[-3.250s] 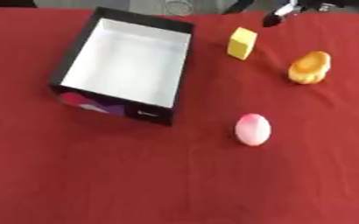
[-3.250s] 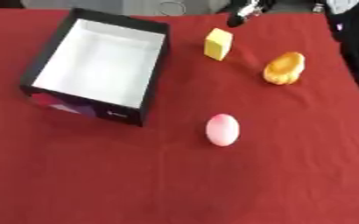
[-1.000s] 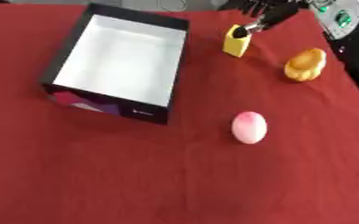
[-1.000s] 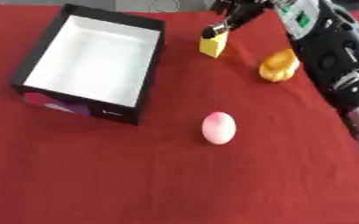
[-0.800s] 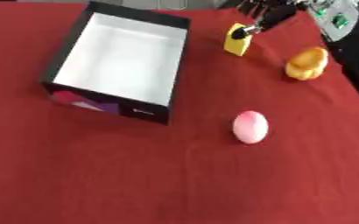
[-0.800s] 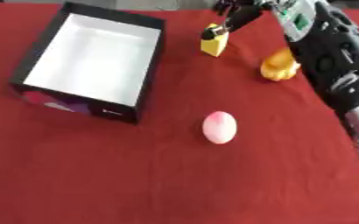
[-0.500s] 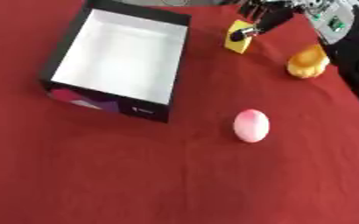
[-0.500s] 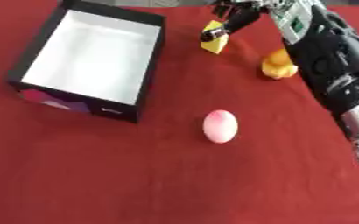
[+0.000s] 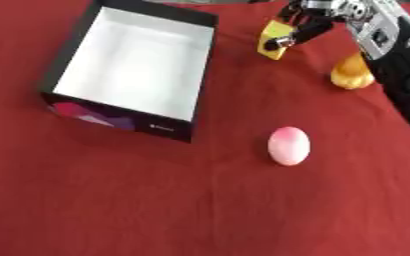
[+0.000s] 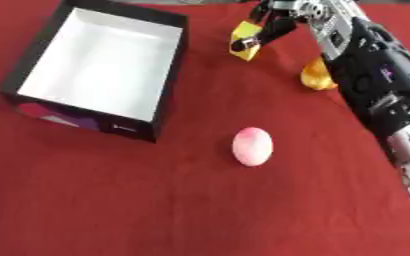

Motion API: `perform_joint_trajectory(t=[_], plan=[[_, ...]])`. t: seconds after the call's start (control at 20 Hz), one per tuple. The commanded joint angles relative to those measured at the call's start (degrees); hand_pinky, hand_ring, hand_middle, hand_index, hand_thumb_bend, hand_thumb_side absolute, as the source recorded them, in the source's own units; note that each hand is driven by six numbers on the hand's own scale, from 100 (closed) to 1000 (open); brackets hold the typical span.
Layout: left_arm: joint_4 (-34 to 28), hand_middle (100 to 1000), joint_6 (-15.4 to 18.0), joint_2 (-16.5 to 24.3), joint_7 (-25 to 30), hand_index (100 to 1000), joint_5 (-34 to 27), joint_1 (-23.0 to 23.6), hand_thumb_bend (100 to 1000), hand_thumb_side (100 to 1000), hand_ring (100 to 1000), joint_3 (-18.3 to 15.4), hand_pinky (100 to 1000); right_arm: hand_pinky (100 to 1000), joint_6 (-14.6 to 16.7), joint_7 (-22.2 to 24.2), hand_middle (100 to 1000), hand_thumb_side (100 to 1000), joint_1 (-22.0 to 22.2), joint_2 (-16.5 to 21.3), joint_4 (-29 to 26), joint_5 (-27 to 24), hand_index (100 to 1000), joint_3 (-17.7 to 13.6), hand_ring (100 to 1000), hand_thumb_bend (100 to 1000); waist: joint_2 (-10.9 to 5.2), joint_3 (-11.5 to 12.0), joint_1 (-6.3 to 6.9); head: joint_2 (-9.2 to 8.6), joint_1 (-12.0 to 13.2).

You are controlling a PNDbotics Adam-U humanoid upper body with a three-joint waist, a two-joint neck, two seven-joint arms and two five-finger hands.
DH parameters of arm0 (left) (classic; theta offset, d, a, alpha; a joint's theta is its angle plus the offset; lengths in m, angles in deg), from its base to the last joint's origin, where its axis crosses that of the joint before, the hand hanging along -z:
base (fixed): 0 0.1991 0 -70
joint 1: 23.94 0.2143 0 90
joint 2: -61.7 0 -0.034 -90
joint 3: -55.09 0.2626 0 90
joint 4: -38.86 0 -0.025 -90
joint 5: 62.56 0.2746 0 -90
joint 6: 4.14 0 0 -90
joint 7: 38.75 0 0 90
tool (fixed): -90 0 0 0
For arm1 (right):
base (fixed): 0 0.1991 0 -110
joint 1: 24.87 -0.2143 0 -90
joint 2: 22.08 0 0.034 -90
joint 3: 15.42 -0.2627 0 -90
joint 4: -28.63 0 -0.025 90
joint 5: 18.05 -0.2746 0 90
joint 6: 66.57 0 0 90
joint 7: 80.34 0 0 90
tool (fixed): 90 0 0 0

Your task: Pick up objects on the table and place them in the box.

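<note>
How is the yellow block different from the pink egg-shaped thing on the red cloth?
The yellow block is boxy with flat faces; the pink egg is rounded and smooth. The block sits at the far side, beside the box's far corner, while the egg lies nearer, out in the open. The right hand has its fingers curled at the block; nothing touches the egg. Both are outside the box, over the red cloth.

Right arm (image 10: 370, 80) extended from the lower right edge toward the far centre of the view, black with silver joints. Right hand (image 9: 306, 22) at the far end, fingers (image 10: 263, 31) curled, pinching a yellow block (image 9: 273, 38).
</note>
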Motion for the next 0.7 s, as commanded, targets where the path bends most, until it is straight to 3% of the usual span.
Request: perform_joint_trajectory(t=[0.05, 0.6, 0.65, 0.7], plan=[[-1.02, 755, 0.02, 1.46, 0.09, 847, 0.23, -1.22, 875, 615, 708, -0.28, 841, 876, -0.58, -0.82, 853, 646, -1.09, 1.10, -0.11, 0.38, 912, -0.73, 867, 650, -0.30, 0.14, -0.45, -1.19, -0.31], [-1.02, 755, -0.04, 1.32, 0.05, 847, 0.38, -1.20, 872, 615, 708, -0.29, 841, 870, -1.92, -2.14, 835, 629, -0.93, 0.87, 0.24, -0.53, 900, -0.92, 854, 653, 0.08, 0.32, -0.40, -1.55, -0.58], [-1.02, 755, -0.05, 1.30, 0.05, 845, 0.38, -1.19, 868, 616, 708, -0.28, 842, 850, -1.99, -2.20, 771, 510, -0.93, 0.87, 0.22, -0.55, 843, -0.97, 822, 594, 0.15, 0.34, -0.39, -1.57, -0.60], [-1.03, 755, -0.05, 1.22, 0.09, 844, 0.39, -1.19, 867, 616, 708, -0.25, 842, 850, -2.25, -2.70, 767, 499, -0.93, 0.81, 0.06, -0.59, 840, -1.16, 819, 582, 0.33, 0.40, -0.37, -1.66, -0.68]])
